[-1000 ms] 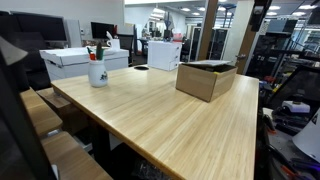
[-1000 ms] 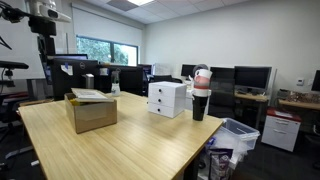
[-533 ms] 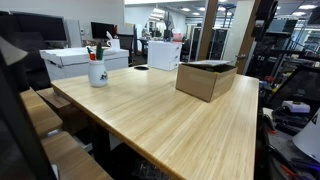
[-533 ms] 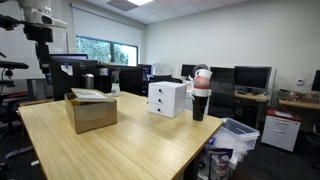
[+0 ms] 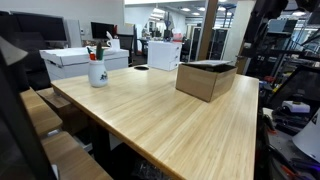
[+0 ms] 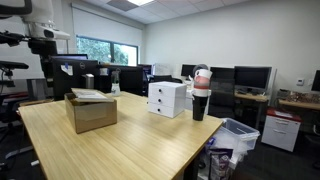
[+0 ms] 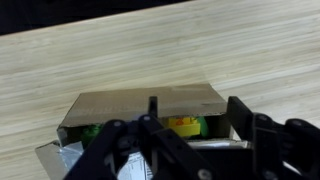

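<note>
Hovering over: box [image 7: 140, 103], near a table [image 5: 150, 115] edge
Gripper [image 7: 176, 128]: I see fingers apart, empty
Done: I'm above the box
Left: toys [image 7: 90, 130] inside, none gripped

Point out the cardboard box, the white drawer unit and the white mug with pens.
cardboard box [image 5: 196, 82]: in an exterior view, on its near side wall.
white drawer unit [image 6: 162, 100]: in an exterior view, on its drawer fronts.
white mug [image 5: 97, 73]: in an exterior view, on its body.
</note>
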### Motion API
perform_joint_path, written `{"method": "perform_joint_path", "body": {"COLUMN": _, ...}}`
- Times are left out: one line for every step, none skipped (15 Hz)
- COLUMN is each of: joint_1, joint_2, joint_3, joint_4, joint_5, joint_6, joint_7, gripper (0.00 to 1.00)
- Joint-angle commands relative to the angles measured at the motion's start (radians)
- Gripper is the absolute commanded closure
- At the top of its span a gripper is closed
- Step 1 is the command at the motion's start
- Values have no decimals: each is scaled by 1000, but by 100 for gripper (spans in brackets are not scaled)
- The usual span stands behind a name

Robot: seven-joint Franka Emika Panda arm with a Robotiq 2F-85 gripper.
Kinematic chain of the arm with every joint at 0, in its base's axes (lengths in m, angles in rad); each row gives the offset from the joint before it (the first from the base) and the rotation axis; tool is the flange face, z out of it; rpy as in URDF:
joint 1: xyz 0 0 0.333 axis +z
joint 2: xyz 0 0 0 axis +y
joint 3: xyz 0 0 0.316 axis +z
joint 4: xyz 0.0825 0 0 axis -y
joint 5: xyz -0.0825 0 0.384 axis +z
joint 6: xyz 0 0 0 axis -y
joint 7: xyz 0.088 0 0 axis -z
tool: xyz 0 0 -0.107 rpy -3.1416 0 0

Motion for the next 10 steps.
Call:
{"method": "perform_joint_path", "body": {"joint_1": -15, "joint_2": 18, "joint_3": 0, "joint_4": 3, "joint_5": 27, "joint_6": 26, "joint_7": 28, "gripper": 56}}
{"method": "perform_joint_path", "body": {"joint_1": -16, "joint_2": 20, "joint_3": 0, "joint_4": 4, "joint_5": 27, "joint_6": 29, "joint_7": 34, "gripper": 61}}
{"method": "perform_joint_path", "body": {"joint_1": -18, "joint_2": 22, "joint_3": 0, "joint_4": 4, "joint_5": 28, "joint_6": 38, "joint_7": 39, "gripper": 66}}
{"method": "perform_joint_path", "body": {"joint_1": -21, "joint_2": 26, "joint_3": 0, "joint_4": 4, "joint_5": 27, "joint_6": 42, "joint_7": 43, "gripper": 72}}
{"method": "perform_joint_path", "body": {"joint_1": -24, "joint_2": 28, "joint_3": 0, "joint_4": 4, "joint_5": 25, "joint_6": 49, "joint_7": 47, "gripper": 78}}
{"method": "perform_joint_path", "body": {"joint_1": -25, "joint_2": 33, "joint_3": -1, "joint_4": 4, "joint_5": 24, "joint_6": 53, "joint_7": 46, "gripper": 84}}
{"method": "perform_joint_path", "body": {"joint_1": -25, "joint_2": 36, "joint_3": -2, "joint_4": 4, "joint_5": 24, "joint_6": 55, "joint_7": 45, "gripper": 90}}
{"method": "perform_joint_path", "body": {"joint_1": -25, "joint_2": 46, "joint_3": -4, "joint_4": 4, "joint_5": 22, "joint_6": 68, "joint_7": 41, "gripper": 95}}
{"method": "perform_joint_path", "body": {"joint_1": -27, "joint_2": 58, "joint_3": -5, "joint_4": 4, "joint_5": 22, "joint_6": 95, "joint_7": 38, "gripper": 96}}
{"method": "perform_joint_path", "body": {"joint_1": -28, "joint_2": 71, "joint_3": -7, "joint_4": 4, "joint_5": 24, "joint_6": 113, "joint_7": 38, "gripper": 98}}
